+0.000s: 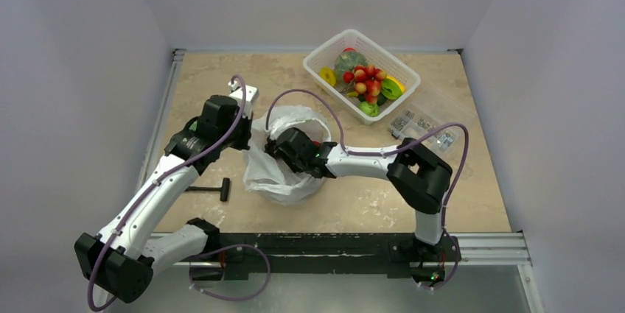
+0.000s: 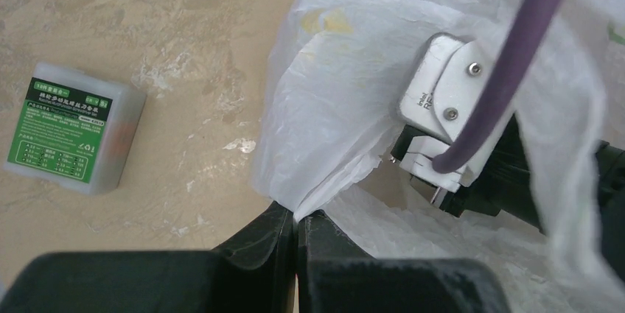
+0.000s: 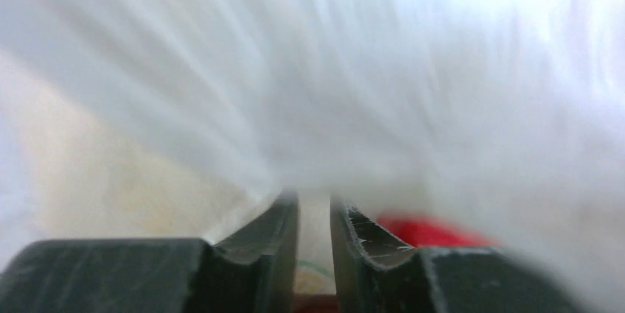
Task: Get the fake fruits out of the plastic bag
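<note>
The left pincer [image 2: 297,219] was clamped shut on the plastic bag [image 1: 284,177] at its rim. The right pincer [image 3: 315,213], inside the bag, stood barely parted, gripping nothing visible, beside a red fruit [image 3: 431,230]. Reaching in, I judged; next it needed to straddle that fruit and close.

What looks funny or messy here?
Nothing looks spilled or broken. The plastic bag is crumpled because the left end effector pinches its rim, and the right end effector is poked inside it beside a blurry red fruit.
</note>
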{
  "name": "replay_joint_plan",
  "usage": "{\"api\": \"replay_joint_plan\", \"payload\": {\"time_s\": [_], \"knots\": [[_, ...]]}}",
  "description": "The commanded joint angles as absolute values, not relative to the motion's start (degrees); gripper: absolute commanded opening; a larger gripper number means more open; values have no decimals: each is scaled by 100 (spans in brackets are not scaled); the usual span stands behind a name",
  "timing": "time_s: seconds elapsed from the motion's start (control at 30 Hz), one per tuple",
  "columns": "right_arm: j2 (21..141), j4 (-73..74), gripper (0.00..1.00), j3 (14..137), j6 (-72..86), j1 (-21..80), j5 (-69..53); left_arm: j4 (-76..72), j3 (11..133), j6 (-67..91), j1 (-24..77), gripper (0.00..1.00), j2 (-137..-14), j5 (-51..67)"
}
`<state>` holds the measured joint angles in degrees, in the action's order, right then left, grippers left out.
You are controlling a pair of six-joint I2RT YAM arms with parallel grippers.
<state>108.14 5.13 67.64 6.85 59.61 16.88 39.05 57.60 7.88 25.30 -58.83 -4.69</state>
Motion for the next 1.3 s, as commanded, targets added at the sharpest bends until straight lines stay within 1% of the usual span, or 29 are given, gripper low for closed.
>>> {"api": "replay_joint_plan", "payload": {"time_s": [0.0, 0.1, 0.33, 0.53, 0.63, 0.8, 0.83, 0.87, 0.9, 0.97, 1.0, 1.07, 1.1, 1.2, 1.27], "knots": [[10322, 271, 18, 7434, 801, 5952, 1648, 3841, 5863, 738, 2549, 0, -5915, -468], [10053, 237, 12, 7666, 771, 5950, 1664, 3840, 5863, 738, 2557, 0, -5875, -483], [9302, 115, 0, 7677, 959, 5950, 1614, 3741, 5812, 738, 2554, 0, -5696, -507], [8740, 61, 0, 7578, 1059, 5951, 1371, 3626, 5746, 738, 2555, 0, -5508, -480], [8666, 538, 0, 7690, 966, 5950, 1240, 3586, 5699, 738, 2558, 0, -5435, -475], [8513, 1252, 6, 7425, 775, 5954, 1293, 3667, 5768, 771, 2558, 0, -5396, -339], [8440, 1228, 7, 7240, 787, 5958, 1226, 3692, 5781, 850, 2558, 6, -5363, -326], [8353, 1188, 8, 7097, 851, 5959, 1177, 3773, 5817, 954, 2558, 19, -5328, -265], [8276, 1120, 10, 6975, 924, 5959, 1117, 4017, 5925, 1138, 2558, 33, -5333, -152], [8152, 961, 14, 6768, 1042, 5958, 1059, 4511, 6165, 1520, 2557, 54, -5274, 193], [8124, 869, 16, 6675, 1088, 5955, 1039, 4675, 6204, 1761, 2558, 66, -5135, 315], [8128, 706, 19, 6575, 1126, 5959, 961, 5009, 6209, 2417, 2552, 94, -4792, 396], [8160, 658, 20, 6560, 1131, 5959, 929, 5152, 6228, 2695, 2551, 99, -4624, 471], [8333, 655, 23, 6617, 1082, 5963, 888, 5454, 6128, 3492, 2550, 100, -4115, 729], [8383, 688, 24, 6677, 1015, 5959, 905, 5491, 5849, 4050, 2553, 100, -3787, 846]]}}
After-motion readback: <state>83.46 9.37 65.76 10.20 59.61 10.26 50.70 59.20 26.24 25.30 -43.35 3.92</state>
